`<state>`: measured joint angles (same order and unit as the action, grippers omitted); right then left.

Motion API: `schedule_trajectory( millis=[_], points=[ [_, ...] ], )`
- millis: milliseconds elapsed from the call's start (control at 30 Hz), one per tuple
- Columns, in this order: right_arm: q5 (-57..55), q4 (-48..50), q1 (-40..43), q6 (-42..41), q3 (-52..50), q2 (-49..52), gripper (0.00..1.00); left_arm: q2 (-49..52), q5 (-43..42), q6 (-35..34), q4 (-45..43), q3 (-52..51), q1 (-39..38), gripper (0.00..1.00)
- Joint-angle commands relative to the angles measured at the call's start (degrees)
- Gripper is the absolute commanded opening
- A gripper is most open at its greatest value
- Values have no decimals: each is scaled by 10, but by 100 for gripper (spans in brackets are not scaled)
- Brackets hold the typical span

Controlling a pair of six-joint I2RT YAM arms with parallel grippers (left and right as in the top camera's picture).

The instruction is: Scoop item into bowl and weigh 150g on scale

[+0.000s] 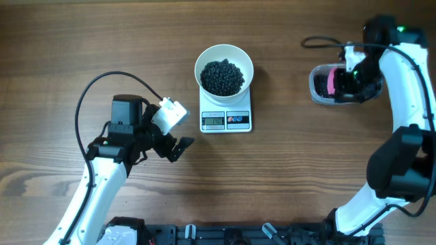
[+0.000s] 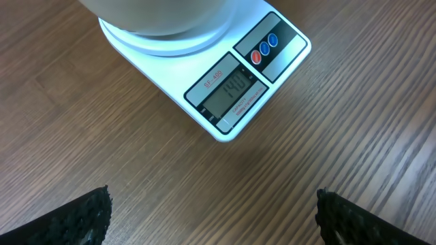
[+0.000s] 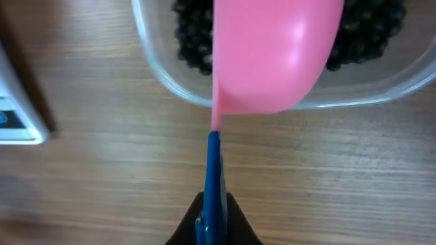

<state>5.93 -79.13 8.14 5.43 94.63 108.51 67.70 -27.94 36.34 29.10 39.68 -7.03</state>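
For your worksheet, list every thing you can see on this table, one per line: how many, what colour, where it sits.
table: one, brown wood, under everything.
scale: one, white, table centre.
bowl: one, white, on the scale.
clear container: one, transparent, right side of the table.
item: many pieces, black-blue, in the bowl and in the clear container.
scoop: one, pink with blue handle, over the clear container.
left pincer: one, black, open, empty, left of the scale.
right pincer: one, black, shut on the scoop's handle.
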Motion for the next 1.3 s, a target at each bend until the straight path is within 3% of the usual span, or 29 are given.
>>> schedule_trajectory(
  millis=[0,333,833,1100,1267],
  points=[
    [-28,38,-2,6,-38,-10,4,-5,-11,9,-2,-6,-4,100],
    [-82,101,-2,21,-62,26,4,-5,-11,9,-2,-6,-4,100],
    [87,69,-3,83,-61,37,4,-5,-11,9,-2,-6,-4,100],
    [105,60,6,79,-61,37,4,-5,-11,9,-2,-6,-4,100],
    [105,60,55,65,-61,37,4,-5,-11,9,-2,-6,-4,100]
  ],
)
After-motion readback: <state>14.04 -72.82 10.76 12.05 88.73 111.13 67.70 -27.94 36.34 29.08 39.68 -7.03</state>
